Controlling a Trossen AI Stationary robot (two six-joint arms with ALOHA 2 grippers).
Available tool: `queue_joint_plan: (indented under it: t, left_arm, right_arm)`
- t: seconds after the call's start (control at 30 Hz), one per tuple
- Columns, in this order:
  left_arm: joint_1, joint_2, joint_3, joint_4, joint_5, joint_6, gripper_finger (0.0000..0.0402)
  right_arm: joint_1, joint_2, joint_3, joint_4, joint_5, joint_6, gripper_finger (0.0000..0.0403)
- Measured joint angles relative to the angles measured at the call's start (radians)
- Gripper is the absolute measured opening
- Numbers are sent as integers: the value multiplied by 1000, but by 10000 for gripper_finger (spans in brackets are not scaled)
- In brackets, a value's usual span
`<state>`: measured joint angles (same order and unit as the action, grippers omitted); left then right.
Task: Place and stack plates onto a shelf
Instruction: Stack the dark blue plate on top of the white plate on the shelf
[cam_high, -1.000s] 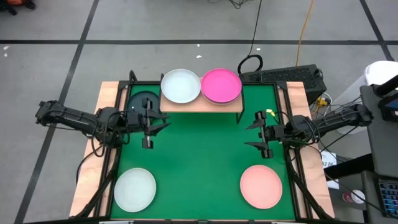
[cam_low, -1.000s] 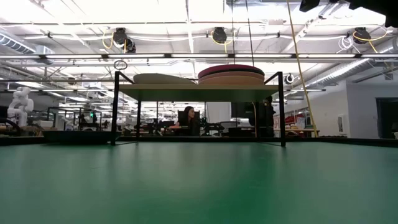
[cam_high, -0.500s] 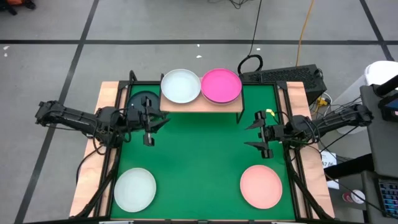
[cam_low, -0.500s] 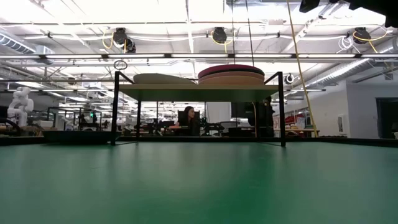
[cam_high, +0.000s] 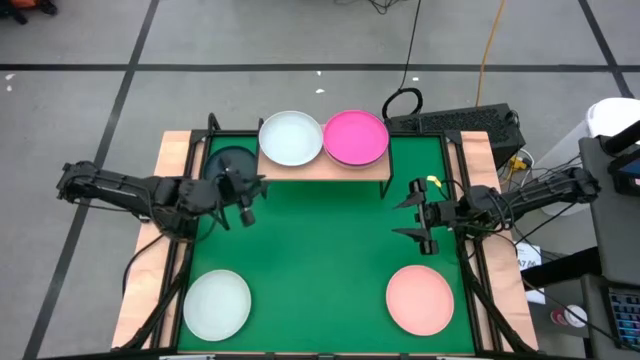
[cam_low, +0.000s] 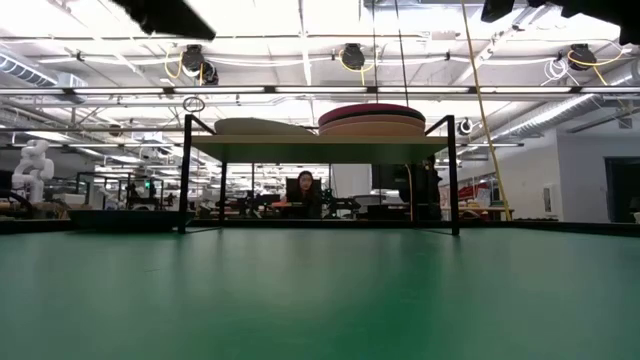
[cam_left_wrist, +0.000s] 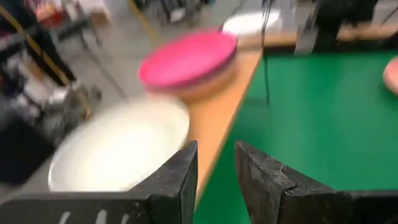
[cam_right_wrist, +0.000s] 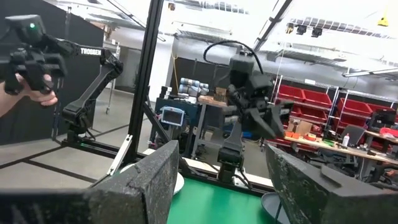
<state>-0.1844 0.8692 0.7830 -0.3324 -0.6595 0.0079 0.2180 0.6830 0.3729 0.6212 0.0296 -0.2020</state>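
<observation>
The plates look hard, smooth and light, so the thin rim is probably the best place to pinch. The dark plate (cam_high: 226, 160) lies on the worktop (cam_high: 330, 240) just left of the shelf (cam_high: 323, 168). The left gripper (cam_high: 244, 199) hangs beside this plate, partly open and empty. The right gripper (cam_high: 420, 215), partly open and empty, waits right of the shelf.

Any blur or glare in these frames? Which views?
Left wrist view: motion-smeared, magenta plate and white plate soft. Low view: bright ceiling lights behind the shelf, near mat unfocused. High view: sharp, even light. Right wrist view: own tool blurred, background bright.
</observation>
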Motion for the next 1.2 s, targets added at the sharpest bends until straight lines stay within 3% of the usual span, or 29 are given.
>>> queue_joint_plan:
  t: [0.3, 0.5, 0.9, 1.2]
  left_arm:
    - [5, 21, 0, -529, 3, -436, 113]
    - [18, 65, -1, -742, 5, -659, 113]
    - [185, 297, -85, -736, 165, -637, 113]
    - [292, 403, -85, -618, 200, -533, 113]
  right_arm:
    - [0, 0, 0, 0, 0, 11, 222]
    - [0, 0, 0, 3, 25, 9, 222]
    - [0, 0, 0, 3, 29, 3, 222]
    - [0, 0, 0, 0, 27, 0, 222]
